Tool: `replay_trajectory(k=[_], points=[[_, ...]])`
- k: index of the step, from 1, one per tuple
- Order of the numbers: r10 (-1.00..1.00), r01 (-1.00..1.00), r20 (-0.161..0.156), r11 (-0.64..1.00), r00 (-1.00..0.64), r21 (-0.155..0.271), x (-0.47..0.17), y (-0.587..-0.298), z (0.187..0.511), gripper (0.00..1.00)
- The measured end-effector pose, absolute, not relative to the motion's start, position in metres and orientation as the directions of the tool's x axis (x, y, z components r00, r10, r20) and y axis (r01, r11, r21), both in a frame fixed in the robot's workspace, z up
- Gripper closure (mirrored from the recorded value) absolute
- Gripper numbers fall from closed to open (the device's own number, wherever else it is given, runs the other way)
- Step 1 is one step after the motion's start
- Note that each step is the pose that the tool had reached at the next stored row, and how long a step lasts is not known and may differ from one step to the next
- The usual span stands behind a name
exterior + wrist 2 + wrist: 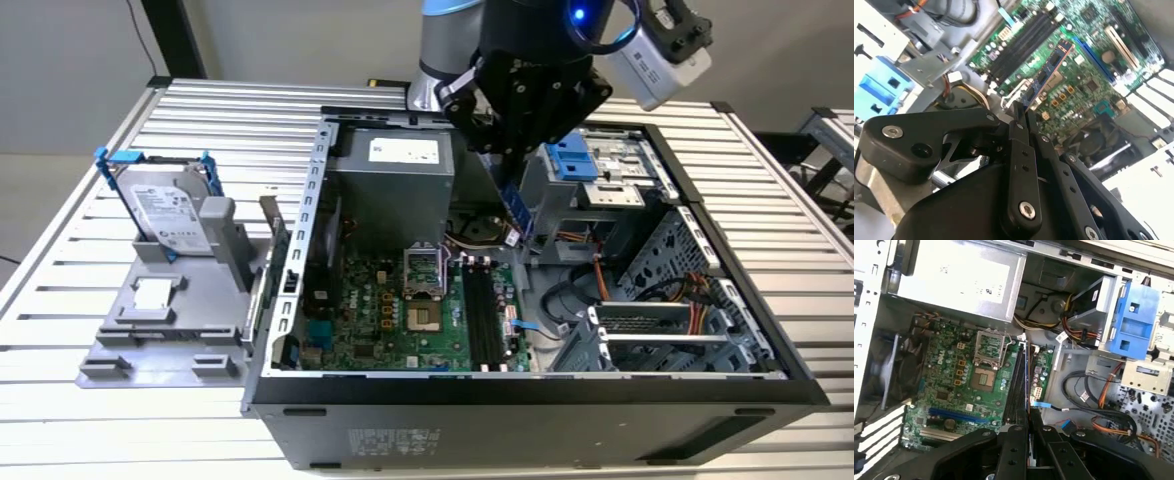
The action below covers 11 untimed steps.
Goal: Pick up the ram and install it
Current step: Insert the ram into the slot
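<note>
My gripper (514, 170) hangs inside the open computer case, shut on the ram (519, 218), a thin dark stick that points down from the fingers toward the green motherboard (387, 320). In the second wrist view the ram (1048, 72) juts out from the closed fingertips (1017, 116) and floats above the board, near the long black memory slots (1021, 45). The first wrist view shows the ram (1027, 385) edge-on, running roughly along the slots (1016, 385) and above them, apart from the board.
The case's metal walls (314, 200) ring the work area. A grey power supply (394, 170) sits at the back, and a blue drive bracket (567, 160) and cables (601, 280) lie toward the exterior view's right. A hard drive (167, 210) stands on a grey holder outside the case.
</note>
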<state>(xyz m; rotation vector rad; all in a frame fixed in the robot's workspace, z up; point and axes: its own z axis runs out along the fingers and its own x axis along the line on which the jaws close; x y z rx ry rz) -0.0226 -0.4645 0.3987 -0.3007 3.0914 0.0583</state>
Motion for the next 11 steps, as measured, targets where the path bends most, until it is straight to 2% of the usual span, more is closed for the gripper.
replay_trajectory(k=[2, 11], points=[[-0.181, -0.181, -0.014, 0.983, -0.983, 0.038, -0.023, -0.465, 0.398, 1.0], [-0.056, -0.057, -0.014, 0.998, -0.998, 0.038, -0.021, -0.464, 0.384, 1.0]])
